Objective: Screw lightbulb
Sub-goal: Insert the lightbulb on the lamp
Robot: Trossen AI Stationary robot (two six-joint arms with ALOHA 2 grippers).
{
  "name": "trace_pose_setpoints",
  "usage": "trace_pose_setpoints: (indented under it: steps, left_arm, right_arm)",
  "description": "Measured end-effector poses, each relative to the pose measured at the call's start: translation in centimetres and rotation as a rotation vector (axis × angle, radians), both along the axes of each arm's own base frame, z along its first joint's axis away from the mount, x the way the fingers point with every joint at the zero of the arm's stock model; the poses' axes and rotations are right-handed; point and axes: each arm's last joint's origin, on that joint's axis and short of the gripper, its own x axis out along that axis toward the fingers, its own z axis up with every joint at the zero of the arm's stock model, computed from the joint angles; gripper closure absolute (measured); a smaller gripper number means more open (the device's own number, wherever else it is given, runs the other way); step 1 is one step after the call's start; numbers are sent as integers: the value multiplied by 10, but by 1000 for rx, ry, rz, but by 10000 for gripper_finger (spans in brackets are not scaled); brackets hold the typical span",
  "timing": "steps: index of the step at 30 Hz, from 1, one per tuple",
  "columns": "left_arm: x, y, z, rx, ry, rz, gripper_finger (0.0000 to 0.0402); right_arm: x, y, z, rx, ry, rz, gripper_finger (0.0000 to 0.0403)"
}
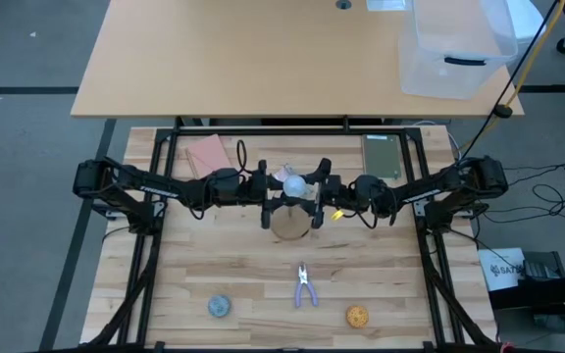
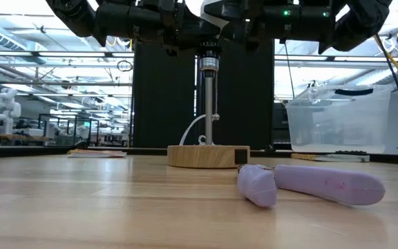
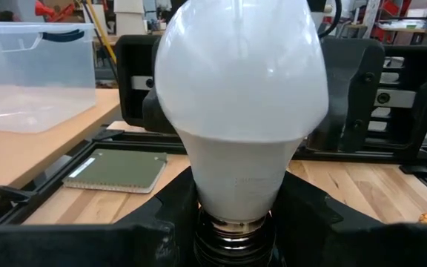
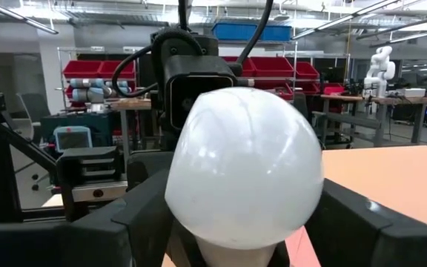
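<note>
The white lightbulb stands upright, globe up, at the top of the pole of a round wooden stand in the middle of the table. Its silvery screw base shows just below the neck. My left gripper comes in level from the table's left and is shut on the bulb low down. My right gripper comes in level from the right and is closed on the globe. The grippers hide where the base meets the socket. My left gripper pinches the bulb's tapered neck, just above the screw base, between its two fingers. The fingers come level from the table's left. The bulb stands upright in the hold. My right gripper has its two fingers against opposite sides of the globe, low on its widest part. They come nearly level from the table's right, above the left gripper's hold. The bulb stays upright.
Purple-handled pliers lie on the table in front of the stand. A blue-grey ball and an orange ball lie near the front edge. A reddish pad and a green pad lie at the back. A clear bin stands on the far table.
</note>
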Motion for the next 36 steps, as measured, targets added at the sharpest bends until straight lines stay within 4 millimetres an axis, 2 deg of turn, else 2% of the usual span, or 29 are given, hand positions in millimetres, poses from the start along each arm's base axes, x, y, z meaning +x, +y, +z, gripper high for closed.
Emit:
trace_pose_setpoints:
  steps: [3, 10, 14, 21, 31, 36]
  left_arm:
    - [0, 0, 0, 0, 0, 0, 236]
    - [-1, 0, 0, 1, 12, 2, 159]
    - [-1, -1, 0, 1, 14, -1, 134]
    - [-2, -2, 1, 4, 22, -4, 129]
    - [-32, -8, 25, 19, 121, -10, 129]
    - [-39, -14, 27, 46, 158, 18, 129]
  right_arm:
    - [6, 0, 5, -6, 36, -6, 150]
    - [15, 0, 14, -27, 98, -8, 150]
    - [17, 0, 15, -23, 120, -6, 150]
    - [17, 0, 14, -6, 121, -4, 149]
    - [17, 0, 14, 22, 128, -3, 149]
    - [17, 0, 12, 54, 140, -17, 149]
